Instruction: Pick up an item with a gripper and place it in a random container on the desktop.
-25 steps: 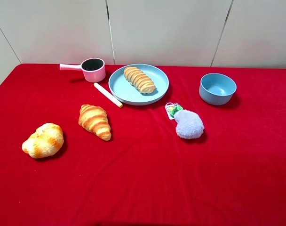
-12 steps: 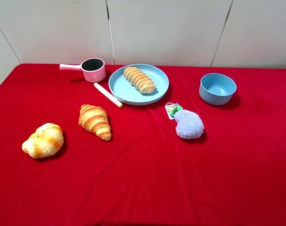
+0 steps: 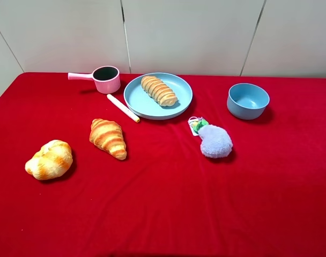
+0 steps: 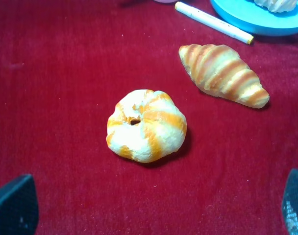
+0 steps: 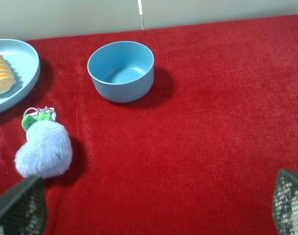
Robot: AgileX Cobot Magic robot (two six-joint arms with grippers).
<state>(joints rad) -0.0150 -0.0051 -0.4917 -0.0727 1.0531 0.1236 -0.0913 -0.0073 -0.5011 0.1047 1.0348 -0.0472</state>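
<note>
The long ridged bread loaf (image 3: 158, 90) lies on the wide light blue plate (image 3: 139, 101) at the back middle of the red table. Its end also shows in the right wrist view (image 5: 1, 76) on the plate's rim (image 5: 26, 68), and in the left wrist view (image 4: 279, 4). No arm shows in the exterior high view. My left gripper (image 4: 154, 215) is open and empty, hovering near the round bun (image 4: 146, 125). My right gripper (image 5: 154, 210) is open and empty, above the cloth near the blue bowl (image 5: 121, 71).
A pink handled pot (image 3: 105, 79) and a white marker (image 3: 123, 107) lie left of the plate. A croissant (image 3: 108, 137) and the bun (image 3: 49, 159) lie at front left. A purple plush toy (image 3: 215, 141) and the blue bowl (image 3: 247, 100) are on the right.
</note>
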